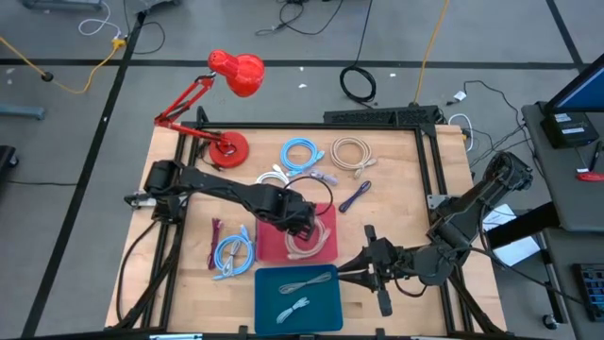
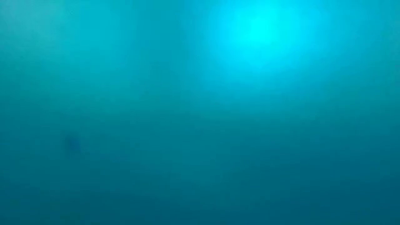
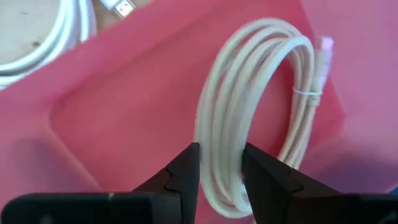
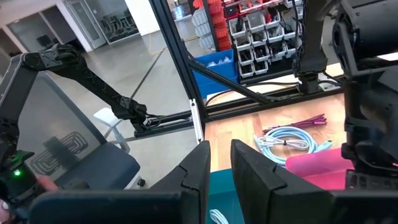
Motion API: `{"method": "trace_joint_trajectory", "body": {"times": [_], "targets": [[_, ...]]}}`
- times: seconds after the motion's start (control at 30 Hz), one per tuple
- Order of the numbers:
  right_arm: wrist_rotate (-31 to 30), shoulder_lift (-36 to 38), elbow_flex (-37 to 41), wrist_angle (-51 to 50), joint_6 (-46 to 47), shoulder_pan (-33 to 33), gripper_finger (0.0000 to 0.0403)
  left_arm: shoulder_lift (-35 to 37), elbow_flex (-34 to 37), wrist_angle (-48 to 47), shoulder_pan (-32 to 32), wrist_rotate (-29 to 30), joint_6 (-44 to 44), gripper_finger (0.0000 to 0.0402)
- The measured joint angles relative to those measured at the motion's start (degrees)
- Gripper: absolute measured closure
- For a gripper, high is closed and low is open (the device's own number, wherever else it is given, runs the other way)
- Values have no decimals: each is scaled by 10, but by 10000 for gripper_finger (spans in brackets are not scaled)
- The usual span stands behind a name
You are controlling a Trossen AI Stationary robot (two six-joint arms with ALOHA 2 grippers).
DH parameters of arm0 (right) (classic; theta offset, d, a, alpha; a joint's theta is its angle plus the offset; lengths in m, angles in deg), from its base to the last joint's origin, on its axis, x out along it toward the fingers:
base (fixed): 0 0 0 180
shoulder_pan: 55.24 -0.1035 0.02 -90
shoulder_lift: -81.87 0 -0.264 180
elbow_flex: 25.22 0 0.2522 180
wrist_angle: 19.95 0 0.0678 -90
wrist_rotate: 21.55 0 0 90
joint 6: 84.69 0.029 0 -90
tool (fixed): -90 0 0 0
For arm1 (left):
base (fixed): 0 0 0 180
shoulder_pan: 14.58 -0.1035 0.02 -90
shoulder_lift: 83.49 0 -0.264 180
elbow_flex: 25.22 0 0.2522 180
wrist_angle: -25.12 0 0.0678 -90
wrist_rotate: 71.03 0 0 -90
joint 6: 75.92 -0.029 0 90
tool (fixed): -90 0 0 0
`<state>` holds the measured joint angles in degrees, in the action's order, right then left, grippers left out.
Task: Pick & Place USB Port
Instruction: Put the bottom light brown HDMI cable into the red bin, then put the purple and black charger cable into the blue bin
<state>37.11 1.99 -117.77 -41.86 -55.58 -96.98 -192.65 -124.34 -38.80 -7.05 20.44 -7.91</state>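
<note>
The left gripper (image 1: 304, 229) hangs over the pink tray (image 1: 326, 247), its jaws part open with strands of the white coiled cable (image 3: 249, 112) between them, the cable resting in the tray. The right gripper (image 1: 370, 267) waits beside the blue tray (image 1: 269, 297), jaws a narrow gap apart and empty. I can read no writing or labels anywhere.

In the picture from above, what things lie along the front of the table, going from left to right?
Purple cable → light blue cable → blue tray with two white cables in it → the right hand.
</note>
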Motion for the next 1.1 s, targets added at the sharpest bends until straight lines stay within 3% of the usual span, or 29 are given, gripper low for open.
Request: {"method": "trace_joint_trajectory", "body": {"times": [0.13,0.3,0.47,0.7,0.9,1.1], "targets": [[1,0,0,0,0,0,348,1,0,-8,-2,0,0,261],[1,0,0,0,1,0,348,1,0,-14,-12,-23,8,196],[15,0,0,-1,1,0,348,25,0,50,-16,-34,-26,158],[16,3,0,-18,-12,0,348,188,0,159,-22,26,-89,174],[13,8,0,26,-127,10,348,353,-1,267,6,46,-212,198],[-8,8,0,97,-268,39,348,437,-1,204,77,38,-340,214]]}}
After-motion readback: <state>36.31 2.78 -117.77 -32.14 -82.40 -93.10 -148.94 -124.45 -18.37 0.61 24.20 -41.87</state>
